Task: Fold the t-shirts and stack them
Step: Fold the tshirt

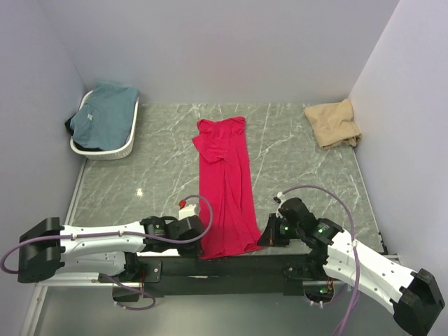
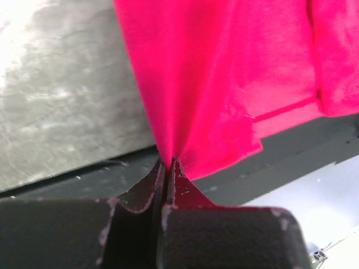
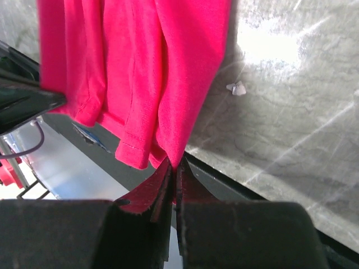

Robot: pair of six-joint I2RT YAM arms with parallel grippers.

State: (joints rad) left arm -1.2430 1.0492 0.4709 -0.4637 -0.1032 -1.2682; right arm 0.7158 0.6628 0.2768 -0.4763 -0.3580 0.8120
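Together left pincer (image 2: 168, 163) and right pincer (image 3: 173, 163) pinch red t-shirt (image 1: 227, 183), seemingly hem.

A robot lab cell — pale walls (image 1: 224, 49) boxing a marble-look table (image 1: 294, 161) (left arm (image 1: 98, 241), right arm (image 1: 357, 260) bolted on).

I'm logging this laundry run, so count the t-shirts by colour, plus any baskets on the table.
red t-shirt: 1
tan t-shirt: 1
teal t-shirt: 1
white basket: 1
Total: 4 (3 t-shirts, 1 basket)
Not counted: a dark patch at the basket's left edge, too hidden to identify.
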